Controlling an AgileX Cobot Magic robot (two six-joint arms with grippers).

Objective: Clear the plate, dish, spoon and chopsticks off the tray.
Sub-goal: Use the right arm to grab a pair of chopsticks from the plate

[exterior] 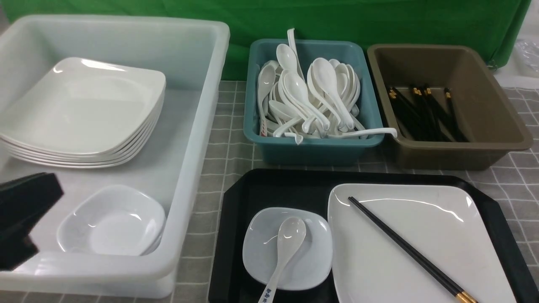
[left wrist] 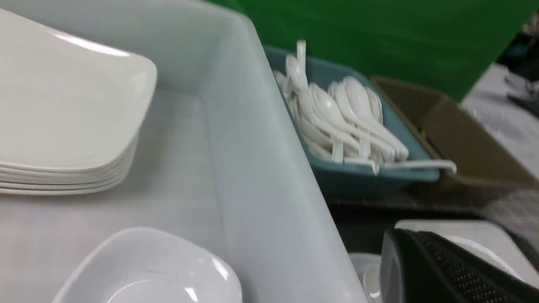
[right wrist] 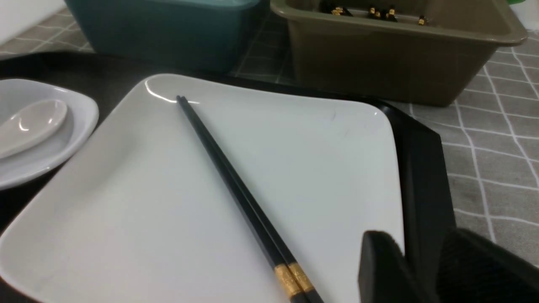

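Note:
The black tray (exterior: 294, 189) lies at the front centre-right. On it the small dish (exterior: 311, 261) holds the spoon (exterior: 290, 240), handle toward me. Beside it the large plate (exterior: 421, 235) carries the chopsticks (exterior: 404, 243) laid diagonally, gold ends near. My left gripper (exterior: 25, 210) hovers over the white tub's near left corner; only one finger (left wrist: 442, 269) shows in its wrist view. My right gripper (right wrist: 425, 269) is open and empty, with one finger over the plate's (right wrist: 294, 168) near corner and the other outside the tray rim (right wrist: 421, 168). It is out of the front view.
A big white tub (exterior: 198, 147) on the left holds a stack of plates (exterior: 84, 109) and small dishes (exterior: 113, 221). Behind the tray stand a teal tub (exterior: 311, 147) full of spoons and a brown tub (exterior: 484, 105) with chopsticks. A grey checked cloth covers the table.

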